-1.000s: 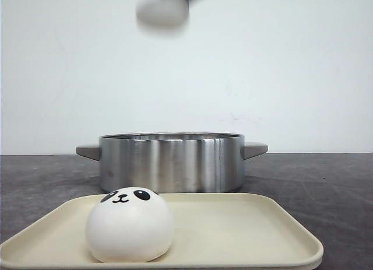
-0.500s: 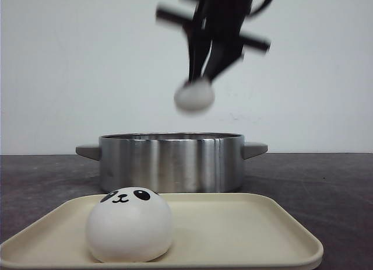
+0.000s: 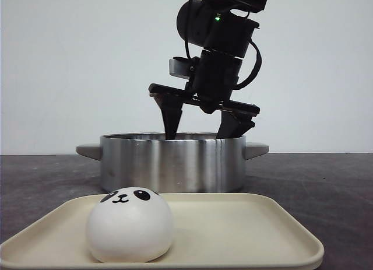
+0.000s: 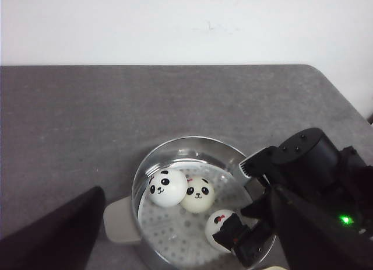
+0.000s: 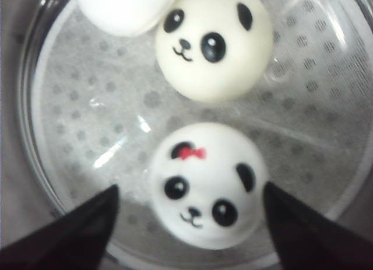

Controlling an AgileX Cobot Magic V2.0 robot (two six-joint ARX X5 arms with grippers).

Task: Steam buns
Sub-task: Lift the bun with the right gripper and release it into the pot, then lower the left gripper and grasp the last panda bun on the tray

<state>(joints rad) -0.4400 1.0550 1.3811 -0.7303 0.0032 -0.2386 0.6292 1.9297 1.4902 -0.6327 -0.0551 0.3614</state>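
Steel pot (image 3: 172, 162) w/ two side handles sits on the dark grey desk (image 3: 326, 182), just behind a cream tray (image 3: 245, 235). Landmark = the pot.

Right hand (image 3: 202, 125) reaches down into the pot from above, fingers spread wide, tips dipping below the rim, gripping nothing. In the right wrist view its two dark fingertips (image 5: 76, 229) stand either side of a bun w/ a red bow (image 5: 207, 191), which rests on the perforated steamer plate (image 5: 105, 124) inside the pot, apart from both tips. Same bun shows in the left wrist view (image 4: 220, 224), just beside the right hand's finger.

Two more buns in the pot: one panda-face bun (image 5: 213, 42) next to the bow bun, and another (image 4: 167, 187) touching it on the far side; only its white underside shows in the right wrist view (image 5: 122, 7). So 3 buns inside the pot, all on the steamer plate.

4th bun (image 3: 129, 224) sits on the tray in front of the pot, toward the tray's left part, face pointing up and forward.

Left hand: two dark fingers show at the lower corners of the left wrist view, high above the desk beside the pot; they're spread wide.
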